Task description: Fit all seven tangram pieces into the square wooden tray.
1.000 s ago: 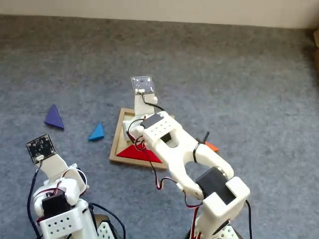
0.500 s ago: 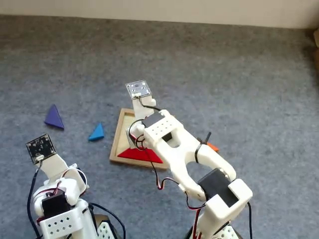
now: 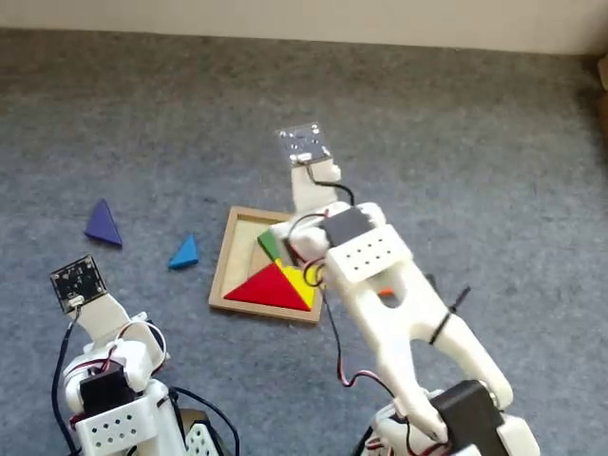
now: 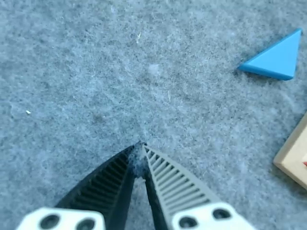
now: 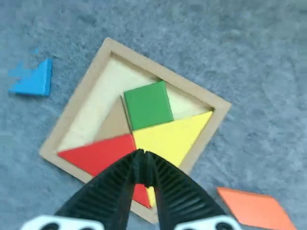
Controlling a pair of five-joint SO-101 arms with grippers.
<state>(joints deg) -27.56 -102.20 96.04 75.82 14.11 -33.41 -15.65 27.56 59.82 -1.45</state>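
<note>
The square wooden tray (image 5: 76, 93) lies on the grey carpet and holds a green square (image 5: 147, 104), a yellow triangle (image 5: 170, 136) and a red triangle (image 5: 98, 155). My right gripper (image 5: 141, 153) hovers shut and empty above the spot where red and yellow meet. An orange parallelogram (image 5: 256, 208) lies just outside the tray. In the high view, a blue triangle (image 3: 184, 253) and a purple triangle (image 3: 103, 222) lie to the left of the tray (image 3: 228, 256). My left gripper (image 4: 140, 146) is shut with nothing in it, low over bare carpet, apart from the blue triangle (image 4: 276, 62).
The right arm (image 3: 380, 275) stretches over the tray's right side and hides most of the orange piece in the high view. The left arm (image 3: 104, 380) sits at the near left. Open carpet lies all around, and a wall edge runs along the far side.
The right arm swung to the right, uncovering the green square and yellow triangle in the tray. The left arm stayed still.
</note>
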